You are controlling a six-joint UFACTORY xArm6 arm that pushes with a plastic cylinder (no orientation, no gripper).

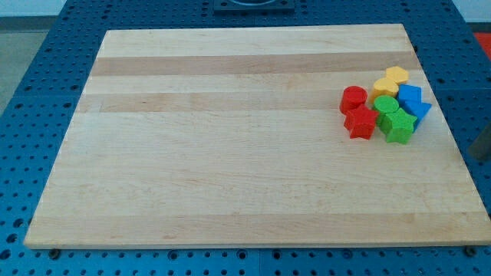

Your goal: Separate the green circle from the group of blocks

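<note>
The green circle [386,105] sits in the middle of a tight cluster of blocks at the view's right side of the wooden board [230,153]. A green star-like block [398,125] touches it from below. A red cylinder [354,100] and a red star-like block [360,123] lie on its left. Two yellow blocks [391,80] lie above it. Two blue blocks [413,103] lie on its right. My tip shows at the view's right edge.
My dark tip [482,142] shows at the view's right edge, off the board. The board rests on a blue perforated table [38,92]. The cluster lies close to the board's right edge.
</note>
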